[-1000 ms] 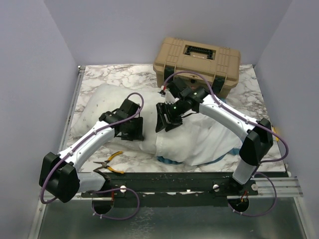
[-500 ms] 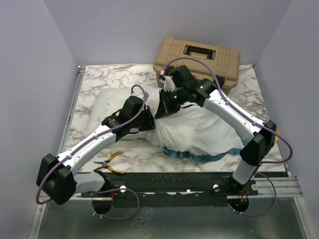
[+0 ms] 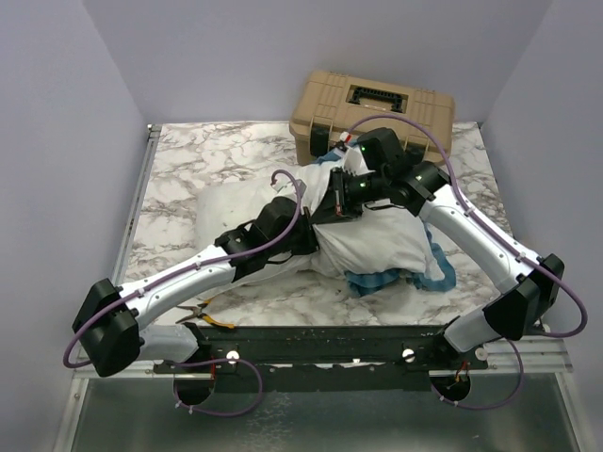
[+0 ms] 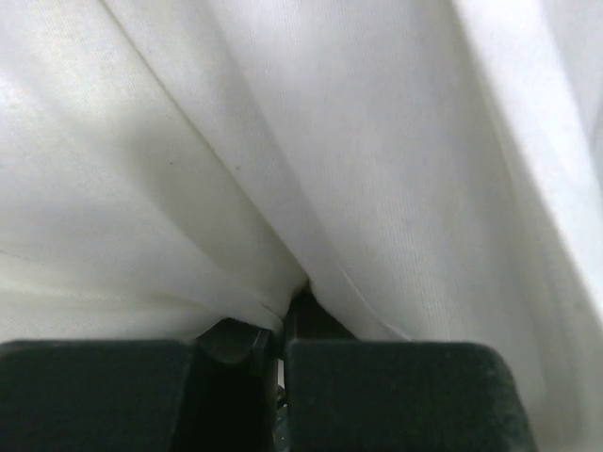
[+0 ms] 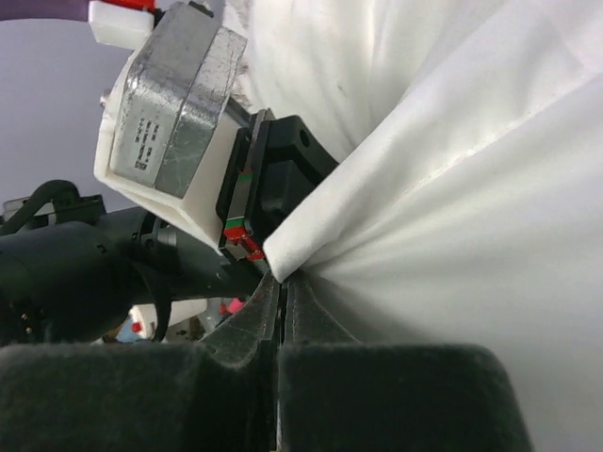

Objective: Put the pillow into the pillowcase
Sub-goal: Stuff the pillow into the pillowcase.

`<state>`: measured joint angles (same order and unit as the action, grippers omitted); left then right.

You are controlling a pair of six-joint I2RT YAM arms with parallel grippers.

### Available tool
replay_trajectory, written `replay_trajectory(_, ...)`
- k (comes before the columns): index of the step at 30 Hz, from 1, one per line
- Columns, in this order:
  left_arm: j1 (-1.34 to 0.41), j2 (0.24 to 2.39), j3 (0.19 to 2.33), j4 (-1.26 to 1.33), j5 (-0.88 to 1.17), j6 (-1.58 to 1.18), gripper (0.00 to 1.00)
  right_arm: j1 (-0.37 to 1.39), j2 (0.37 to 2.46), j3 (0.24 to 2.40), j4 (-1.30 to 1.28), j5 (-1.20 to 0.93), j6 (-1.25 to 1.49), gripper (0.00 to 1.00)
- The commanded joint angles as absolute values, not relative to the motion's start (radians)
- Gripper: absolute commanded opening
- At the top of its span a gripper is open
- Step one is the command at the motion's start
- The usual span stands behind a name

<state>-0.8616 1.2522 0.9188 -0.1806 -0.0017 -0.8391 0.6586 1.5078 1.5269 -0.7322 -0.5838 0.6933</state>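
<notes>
One pillow (image 3: 226, 202), one pillowcase (image 3: 377, 243), one tan hard case (image 3: 372, 108), one pair of pliers (image 3: 209, 320), one marbled surface (image 3: 188, 160), and two pincers: left pincer (image 4: 283, 320), right pincer (image 5: 281, 292).

Tan case (image 3: 372, 118) blocks the back, pillowcase (image 3: 377, 243) heaped mid-table — bare table (image 3: 203, 155) left, pliers (image 3: 215, 321) front-left.

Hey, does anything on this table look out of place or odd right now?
Yes: yellow-handled pliers lie at the near edge of the marble table, partly under the left arm. A hand tool looks odd beside bedding.
</notes>
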Motion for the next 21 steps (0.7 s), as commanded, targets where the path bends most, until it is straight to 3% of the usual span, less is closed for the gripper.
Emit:
replay_trajectory(1, -0.910, 1.228, 0.926, 0.150, 0.014, -0.863, 0.00, 0.692, 1.541, 1.587, -0.967, -0.366, 0.522, 0.03)
replay_trajectory(5, -0.927, 1.244, 0.835, 0.157, 0.018, -0.903, 0.00, 0.686, 1.555, 1.776, -1.090, -0.135, 0.415, 0.52)
replay_trajectory(8, -0.944, 1.275, 0.780, 0.200, 0.017, -0.935, 0.00, 0.661, 1.598, 1.894, -1.132, -0.068, 0.378, 0.73)
replay_trajectory(11, -0.956, 1.306, 0.757, 0.238, 0.015, -0.962, 0.00, 0.607, 1.671, 1.972, -1.171, -0.029, 0.348, 0.77)
replay_trajectory(21, -0.986, 1.400, 0.811, 0.258, 0.041, -0.939, 0.00, 0.508, 1.906, 2.062, -1.179, 0.279, 0.241, 0.74)
